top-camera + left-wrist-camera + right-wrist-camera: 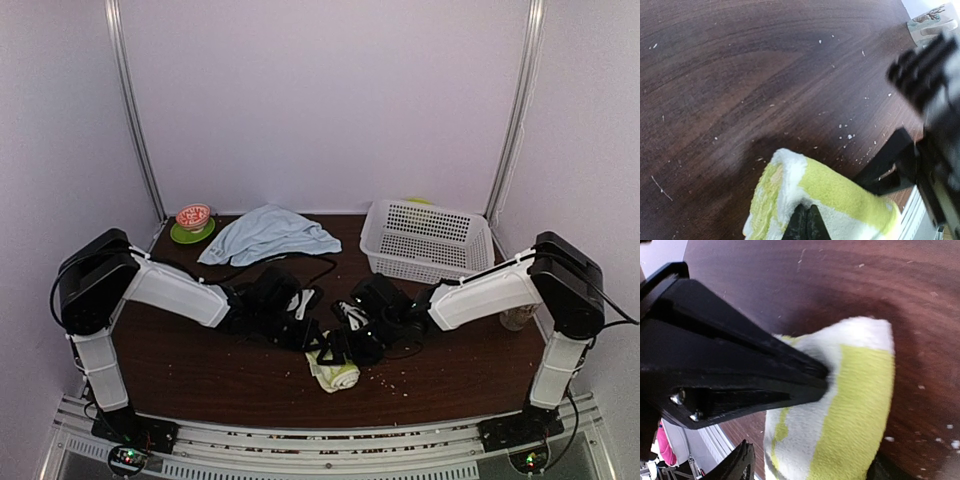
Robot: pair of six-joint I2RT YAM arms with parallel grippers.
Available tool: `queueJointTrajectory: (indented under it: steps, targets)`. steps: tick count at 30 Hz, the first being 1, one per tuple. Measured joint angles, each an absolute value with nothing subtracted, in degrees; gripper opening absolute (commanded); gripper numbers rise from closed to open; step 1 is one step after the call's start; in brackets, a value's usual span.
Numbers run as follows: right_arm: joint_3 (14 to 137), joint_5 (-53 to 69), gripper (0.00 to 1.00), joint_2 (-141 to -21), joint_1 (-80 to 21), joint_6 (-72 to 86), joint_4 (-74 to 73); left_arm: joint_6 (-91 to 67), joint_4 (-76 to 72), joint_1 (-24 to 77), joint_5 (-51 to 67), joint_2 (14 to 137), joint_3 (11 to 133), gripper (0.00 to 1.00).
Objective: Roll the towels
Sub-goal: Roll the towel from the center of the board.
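Towel (335,372): green, wound up.
Left gripper (806,222): fingers pressed together, tips against towel.
Right gripper (811,466): fingers spread astride towel.
Technique: squeeze evenly, keeping layers tight.

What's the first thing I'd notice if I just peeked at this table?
Probably the bright rolled lime-green towel at the near middle of the dark table, with the left arm and right arm bent toward it, their jaws right on it. Behind, a crumpled pale-blue towel lies at the far left and a white basket sits at the far right.
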State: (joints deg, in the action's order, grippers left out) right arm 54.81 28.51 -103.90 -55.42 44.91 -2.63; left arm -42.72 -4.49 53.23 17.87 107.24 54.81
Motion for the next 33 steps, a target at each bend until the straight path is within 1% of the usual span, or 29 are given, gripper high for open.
queueJointTrajectory:
  steps: [3, 6, 9, 12, 15, 19, 22, 28, 33]
  targets:
    - [56.82, 27.66, 0.61, -105.16, -57.14, 44.66, -4.21, -43.13, -5.69, 53.19, 17.87, 106.83, 53.65, 0.00]
    - [58.08, 25.54, 0.48, -105.84, -58.54, 44.36, -5.76, -43.48, -6.72, 53.19, 17.89, 106.45, 52.71, 0.00]
    - [58.92, 22.85, 0.41, -106.34, -59.55, 44.71, -7.38, -43.70, -7.33, 53.19, 17.87, 106.32, 52.27, 0.00]
    - [59.18, 20.25, 0.31, -106.41, -60.38, 45.52, -8.16, -43.86, -7.31, 53.19, 17.67, 106.00, 52.05, 0.00]
    - [59.18, 17.85, 0.18, -106.41, -60.97, 46.33, -8.54, -43.83, -6.33, 53.19, 17.10, 105.32, 51.92, 0.00]
    - [60.73, 15.11, 0.07, -106.41, -61.56, 45.76, -10.96, -43.81, -3.81, 53.19, 16.19, 103.63, 51.88, 0.00]
    - [62.54, 12.12, 0.05, -106.69, -62.30, 43.75, -14.74, -43.66, -0.86, 53.17, 15.46, 102.15, 51.90, 0.00]
    - [64.90, 3.03, 0.05, -105.95, -62.65, 37.60, -24.05, -43.40, 6.17, 52.49, 13.65, 99.72, 51.99, 0.00]
    - [65.47, -4.43, 0.05, -105.12, -62.65, 34.50, -30.13, -43.44, 8.75, 52.16, 13.23, 99.63, 52.69, 0.00]
